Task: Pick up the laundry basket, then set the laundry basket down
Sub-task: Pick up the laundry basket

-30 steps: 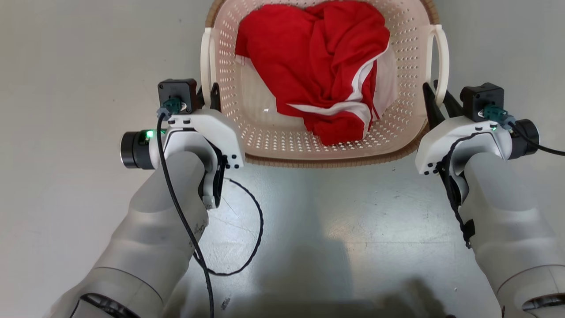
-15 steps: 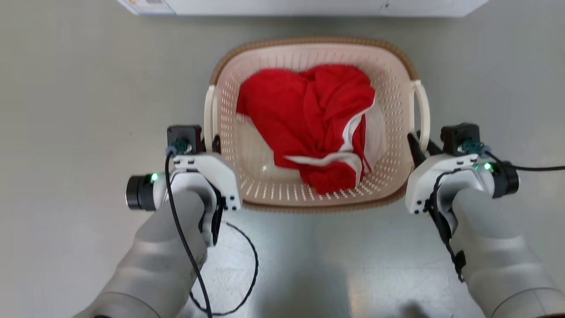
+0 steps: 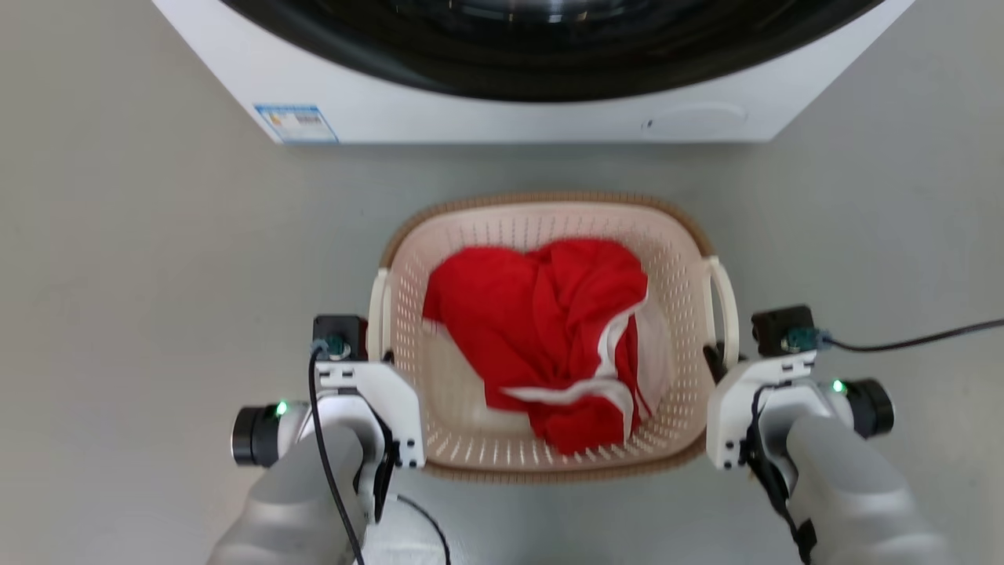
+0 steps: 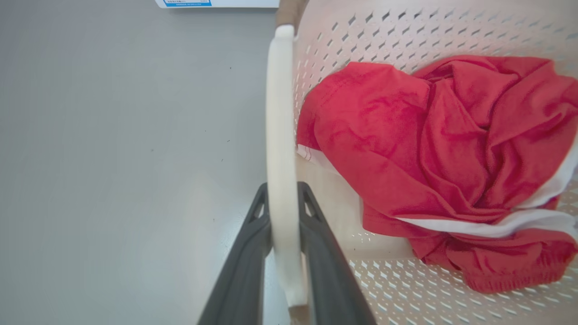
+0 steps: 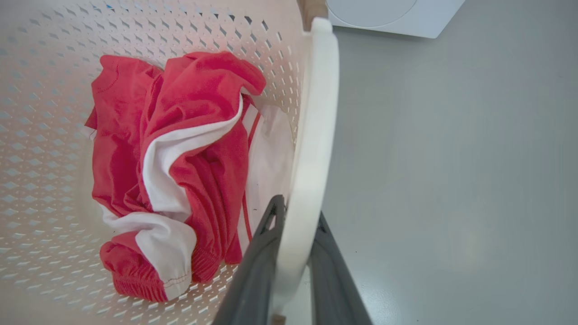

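Left end effector point(image 4: 282, 189) grips left handle point(image 4: 279, 113) of laundry basket point(image 3: 541, 205); right end effector point(image 5: 295, 208) grips right handle point(image 5: 316, 113); red garment point(image 3: 541, 314) lies inside

This looks like a laundry spot, a place for washing clothes. A big white washing machine point(image 3: 471, 122) stands at the far side, right on the floor; its round door point(image 3: 549, 47) is dark and shiny; a small blue and white sticker point(image 3: 296, 123) sits on its front, near the lower left corner. In front of it is a laundry basket point(image 3: 541, 227) with lots of little holes in its walls; a bundle of red and white clothes point(image 3: 533, 329) lies inside. The floor point(image 3: 157, 275) is plain, smooth and grey. If this is a home or some other kind of room cannot be told.
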### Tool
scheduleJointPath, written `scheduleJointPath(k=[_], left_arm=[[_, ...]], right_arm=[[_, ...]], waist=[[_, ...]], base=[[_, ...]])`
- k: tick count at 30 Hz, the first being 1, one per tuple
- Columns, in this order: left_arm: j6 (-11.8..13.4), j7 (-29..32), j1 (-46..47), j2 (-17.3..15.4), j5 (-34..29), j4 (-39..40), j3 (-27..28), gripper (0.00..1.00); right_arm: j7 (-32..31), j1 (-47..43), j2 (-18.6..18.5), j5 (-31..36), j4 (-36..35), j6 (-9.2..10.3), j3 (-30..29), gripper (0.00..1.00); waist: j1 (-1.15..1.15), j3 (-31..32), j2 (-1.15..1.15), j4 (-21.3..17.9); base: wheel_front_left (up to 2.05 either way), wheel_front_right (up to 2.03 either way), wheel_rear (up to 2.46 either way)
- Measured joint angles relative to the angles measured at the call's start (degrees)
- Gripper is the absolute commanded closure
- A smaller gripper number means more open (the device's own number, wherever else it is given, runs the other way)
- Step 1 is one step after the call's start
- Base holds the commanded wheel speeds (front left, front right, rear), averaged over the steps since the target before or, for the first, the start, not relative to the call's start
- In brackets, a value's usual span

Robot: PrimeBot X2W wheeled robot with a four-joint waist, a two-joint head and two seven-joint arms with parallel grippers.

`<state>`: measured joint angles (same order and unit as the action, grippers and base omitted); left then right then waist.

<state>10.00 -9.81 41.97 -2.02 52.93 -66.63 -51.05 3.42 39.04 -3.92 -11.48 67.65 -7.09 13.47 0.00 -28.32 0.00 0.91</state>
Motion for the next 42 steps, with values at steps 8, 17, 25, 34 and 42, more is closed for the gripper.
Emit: scheduleJointPath(k=[8, 17, 25, 34, 42], left_arm=[[-0.29, 2.68, -3.15, -0.20, 1.25, -0.20, -2.99, 1.00], [-0.44, 4.37, -6.64, -0.24, 2.99, -0.37, -5.24, 1.00], [-0.82, 6.21, -9.82, -0.31, 4.64, -0.31, -7.30, 1.00], [-1.00, 8.05, -13.59, -0.41, 5.12, -0.22, -10.32, 1.00], [-1.00, 9.28, -17.35, -0.92, 6.27, -0.29, -12.09, 1.00]], right_arm=[[-2.68, -3.99, -0.01, -4.22, -0.15, 0.01, 3.68, 1.00], [-4.00, -7.78, -0.01, -7.40, -0.12, 0.01, 6.44, 1.00], [-5.05, -10.20, 0.02, -9.70, 0.41, 0.01, 7.95, 1.00], [-6.97, -14.15, 0.11, -13.37, 1.12, 0.02, 10.80, 1.00], [-8.70, -17.95, 0.04, -15.92, -0.19, 0.05, 14.77, 1.00]], waist=[[0.00, 5.94, 0.00, -0.27], [0.00, 11.14, 0.00, -0.24], [0.00, 16.08, 0.00, -0.04], [0.00, 21.64, 0.00, -0.49], [0.00, 25.93, 0.00, -2.04]], base=[[0.00, 0.00, 0.00], [0.00, 0.00, 0.00], [0.00, 0.00, 0.00], [0.00, 0.00, 0.00], [0.00, 0.00, 0.00]])
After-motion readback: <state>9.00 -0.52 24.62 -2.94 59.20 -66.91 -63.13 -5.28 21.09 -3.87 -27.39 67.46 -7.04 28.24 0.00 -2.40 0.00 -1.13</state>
